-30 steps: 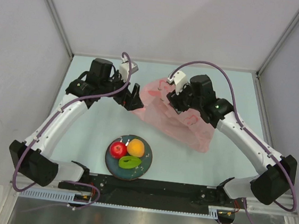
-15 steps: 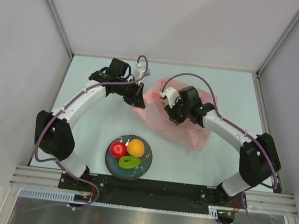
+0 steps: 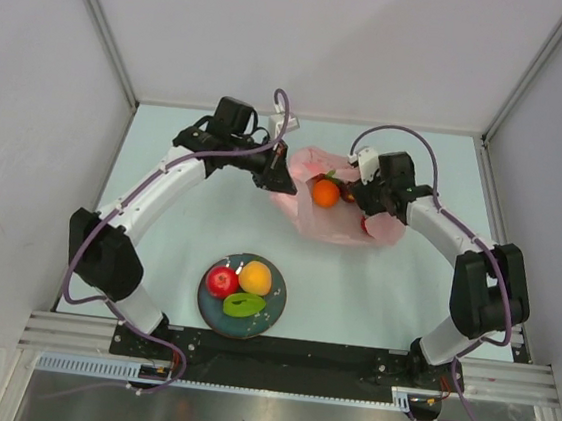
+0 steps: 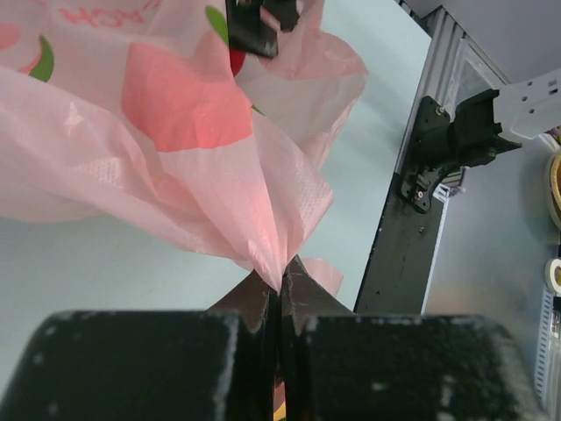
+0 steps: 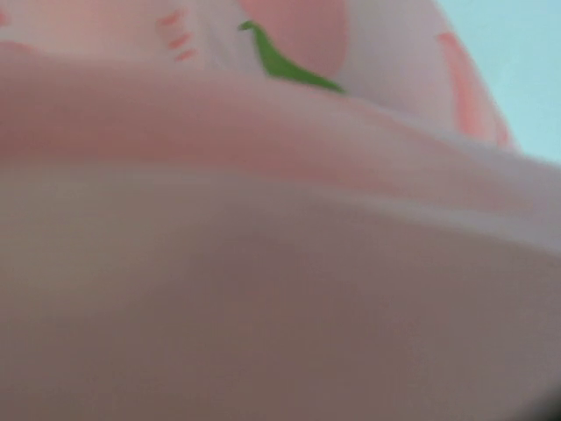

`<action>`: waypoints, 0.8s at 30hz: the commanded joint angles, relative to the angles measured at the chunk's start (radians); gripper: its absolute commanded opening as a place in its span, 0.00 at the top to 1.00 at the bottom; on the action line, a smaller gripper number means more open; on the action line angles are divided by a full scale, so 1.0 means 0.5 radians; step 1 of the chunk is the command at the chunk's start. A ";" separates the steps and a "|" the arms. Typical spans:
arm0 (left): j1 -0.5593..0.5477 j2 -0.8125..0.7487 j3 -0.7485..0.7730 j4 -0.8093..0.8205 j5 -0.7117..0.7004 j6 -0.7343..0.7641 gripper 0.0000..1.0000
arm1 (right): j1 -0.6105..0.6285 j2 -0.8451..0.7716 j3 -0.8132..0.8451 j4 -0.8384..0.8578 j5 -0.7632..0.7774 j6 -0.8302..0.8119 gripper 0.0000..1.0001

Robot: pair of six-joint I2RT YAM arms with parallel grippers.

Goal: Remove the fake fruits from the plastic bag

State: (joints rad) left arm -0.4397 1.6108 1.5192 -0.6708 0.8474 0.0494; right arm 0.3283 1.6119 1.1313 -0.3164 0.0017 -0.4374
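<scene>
The pink plastic bag [image 3: 336, 216] lies bunched on the table between the two arms. My left gripper [image 3: 283, 177] is shut on its left edge; in the left wrist view the film [image 4: 175, 132] fans out from the pinched jaws [image 4: 282, 281]. An orange fake fruit [image 3: 325, 192] shows at the bag's mouth, and a red piece [image 3: 365, 222] shows through the film. My right gripper [image 3: 351, 192] sits at the bag just right of the orange fruit. Pink film [image 5: 280, 219] fills the right wrist view and hides its fingers.
A dark round plate [image 3: 268, 315] near the front edge holds a red apple [image 3: 220, 282], a yellow-orange fruit [image 3: 255, 277] and a green piece [image 3: 243, 305]. The black rail [image 4: 412, 237] runs along the near edge. Grey walls enclose the table on three sides.
My left gripper moved right and shut on the bag's edge. The right arm drew back to the right. The bag bunched up and the orange fruit came into sight.
</scene>
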 commanded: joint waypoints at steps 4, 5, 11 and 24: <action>-0.041 0.104 0.171 0.065 0.118 -0.031 1.00 | 0.040 -0.039 -0.075 -0.113 -0.114 -0.076 0.11; -0.041 0.107 0.174 0.065 0.115 -0.028 1.00 | 0.037 -0.030 -0.105 -0.097 -0.093 -0.101 0.10; -0.069 0.113 0.186 0.093 0.112 -0.040 1.00 | 0.006 0.092 -0.167 -0.002 0.168 -0.190 0.07; -0.078 0.184 0.244 0.093 0.054 -0.031 1.00 | 0.000 -0.381 -0.167 -0.033 -0.392 -0.251 0.47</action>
State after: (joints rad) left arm -0.4774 1.6783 1.5768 -0.6556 0.8673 0.0410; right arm 0.3279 1.6329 1.0374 -0.3130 0.0074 -0.5602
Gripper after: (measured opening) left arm 0.007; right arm 0.728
